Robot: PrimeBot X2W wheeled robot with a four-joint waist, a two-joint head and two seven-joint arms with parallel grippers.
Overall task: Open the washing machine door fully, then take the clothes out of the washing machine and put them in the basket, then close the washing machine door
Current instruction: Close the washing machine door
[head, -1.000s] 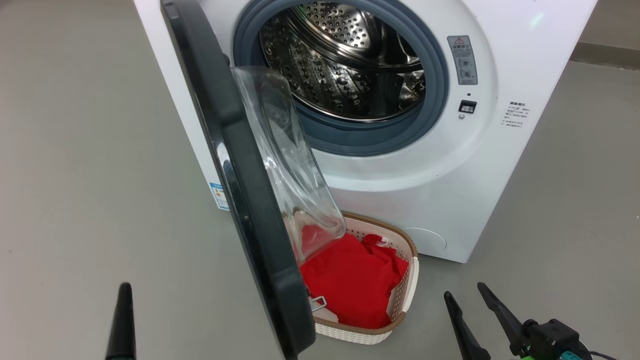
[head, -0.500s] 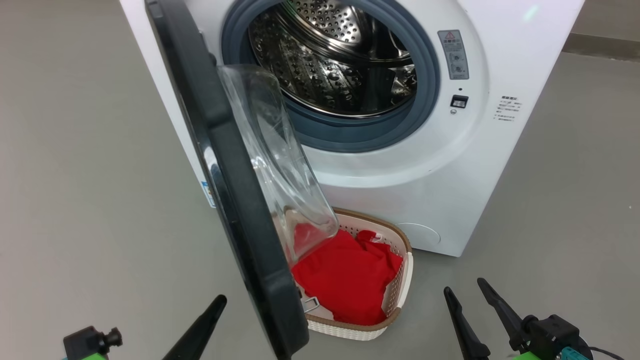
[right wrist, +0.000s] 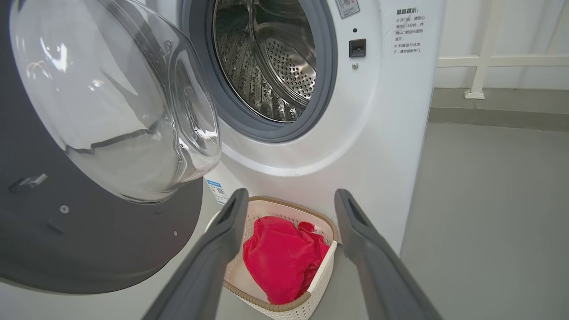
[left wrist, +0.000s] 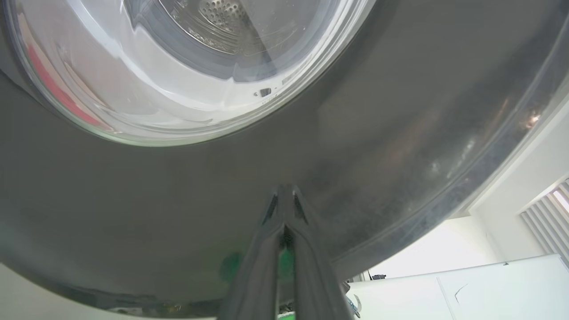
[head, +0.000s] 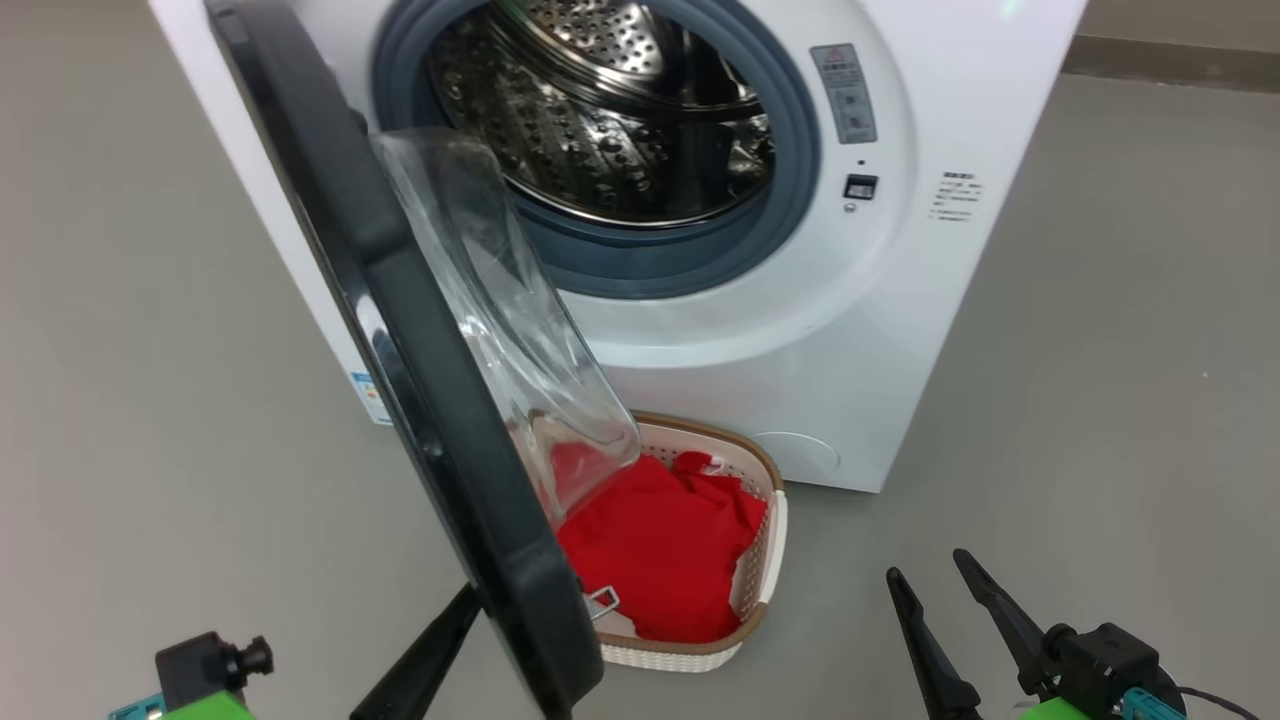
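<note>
The washing machine [head: 800, 330] stands white and boxy, its steel drum [head: 600, 110] bare inside the grey ring. The washing machine door [head: 400, 330] hangs open, edge-on to me, its glass bowl [head: 490, 320] bulging toward the drum. Red clothes [head: 660, 540] lie in the cream basket [head: 770, 540] on the floor below the opening. My left gripper [head: 455, 615] is shut, its tips [left wrist: 284, 191] against the door's black outer rim [left wrist: 400, 111], low down. My right gripper [head: 940, 590] stands open and holds nothing, right of the basket; between its fingers [right wrist: 233, 213] I see the basket [right wrist: 322, 271] and clothes [right wrist: 280, 258].
Grey floor [head: 1100, 400] lies all around the machine. A blue sticker [head: 370, 395] marks its lower left corner. A wall skirting [head: 1170, 60] runs at the far right, with a white railing [right wrist: 484, 58] behind it. The open door overhangs the basket's left part.
My left gripper has swung rightward from the lower left up to the door's outer rim. The whole picture has shifted left as the camera moved. The right gripper keeps its place.
</note>
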